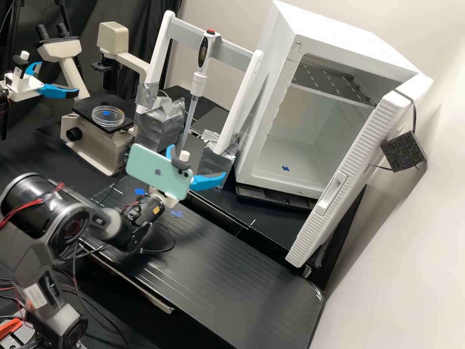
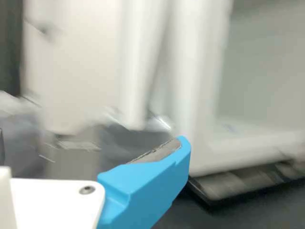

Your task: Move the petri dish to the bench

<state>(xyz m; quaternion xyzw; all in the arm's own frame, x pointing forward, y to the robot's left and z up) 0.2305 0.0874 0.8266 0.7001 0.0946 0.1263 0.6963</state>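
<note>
The gripper [image 1: 197,161] stands open over the bench's back edge in the high view, its two blue fingers spread beside the mounted phone. A clear round petri dish [image 1: 115,118] lies flat on the black stage of the microscope, to the left of the gripper and well apart from it. In the wrist view, the gripper [image 2: 57,198] shows its white body and one blue finger [image 2: 147,186] with a grey pad. The black bench [image 1: 232,286] stretches out in front, with small blue marks near its back left part.
The beige microscope [image 1: 94,148] stands at the left, beside a pipette [image 1: 198,82] hanging upright in a white stand with taped feet. Right of these is a white cabinet [image 1: 267,160] with its door [image 1: 334,189] swung open. A second arm's gripper hangs at the far left.
</note>
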